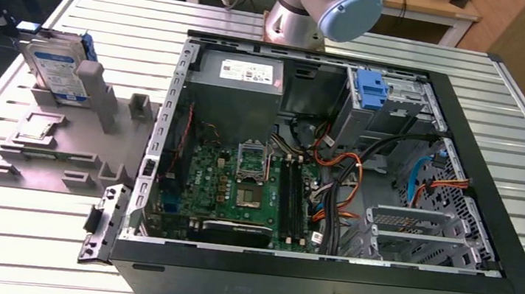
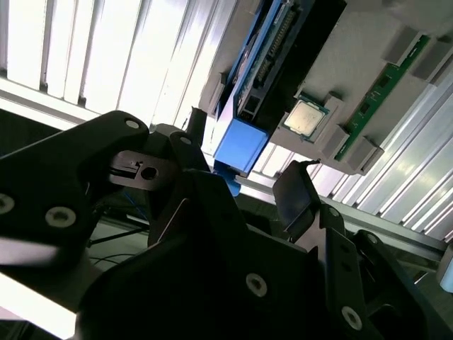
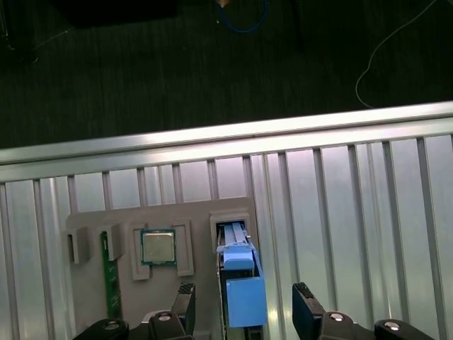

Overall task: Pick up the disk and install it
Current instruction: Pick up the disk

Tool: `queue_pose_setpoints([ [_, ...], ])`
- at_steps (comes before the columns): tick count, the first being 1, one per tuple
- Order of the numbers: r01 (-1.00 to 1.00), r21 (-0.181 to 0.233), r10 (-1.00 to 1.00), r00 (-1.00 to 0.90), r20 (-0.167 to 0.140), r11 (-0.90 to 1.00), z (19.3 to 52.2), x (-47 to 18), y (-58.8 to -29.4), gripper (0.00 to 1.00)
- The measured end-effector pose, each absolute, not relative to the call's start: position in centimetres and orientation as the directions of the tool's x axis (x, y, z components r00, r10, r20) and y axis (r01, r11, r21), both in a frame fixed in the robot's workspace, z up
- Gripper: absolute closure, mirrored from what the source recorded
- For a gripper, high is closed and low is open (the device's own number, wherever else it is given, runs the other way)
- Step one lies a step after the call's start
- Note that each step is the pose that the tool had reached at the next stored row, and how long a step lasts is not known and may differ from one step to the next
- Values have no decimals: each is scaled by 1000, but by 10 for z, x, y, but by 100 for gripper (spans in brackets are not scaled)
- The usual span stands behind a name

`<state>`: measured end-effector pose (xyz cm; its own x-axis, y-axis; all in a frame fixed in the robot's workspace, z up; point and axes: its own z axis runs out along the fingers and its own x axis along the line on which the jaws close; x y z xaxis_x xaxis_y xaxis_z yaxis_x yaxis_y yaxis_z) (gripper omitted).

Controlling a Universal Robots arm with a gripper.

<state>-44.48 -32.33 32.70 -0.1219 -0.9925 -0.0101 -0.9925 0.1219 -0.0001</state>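
The disk (image 1: 58, 68) stands on edge in a grey parts holder (image 1: 45, 144) on the slatted table, at the exterior view's left, its white-and-blue label facing out. In both wrist views I see its blue carrier end (image 3: 244, 294) (image 2: 241, 145) from above. My gripper (image 3: 245, 310) (image 2: 244, 159) is open and sits over that end. One dark fingertip (image 3: 185, 301) is on one side of the disk and the other fingertip (image 3: 306, 312) on the opposite side. A gap shows on each side, and nothing is held.
The holder also carries a processor chip (image 3: 158, 246) and a green memory stick (image 3: 113, 283). An open computer case (image 1: 514, 279) lies at the exterior view's right, with a power supply (image 1: 241, 74), a blue bracket (image 1: 372, 93) and a metal drive cage (image 1: 421, 235). The table edge (image 3: 226, 134) borders dark floor.
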Motion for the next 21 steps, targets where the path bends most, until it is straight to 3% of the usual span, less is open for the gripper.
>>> queue_pose_setpoints([
  [21,-993,0,-992,-122,-10,122,320,-445,-323,35],
])
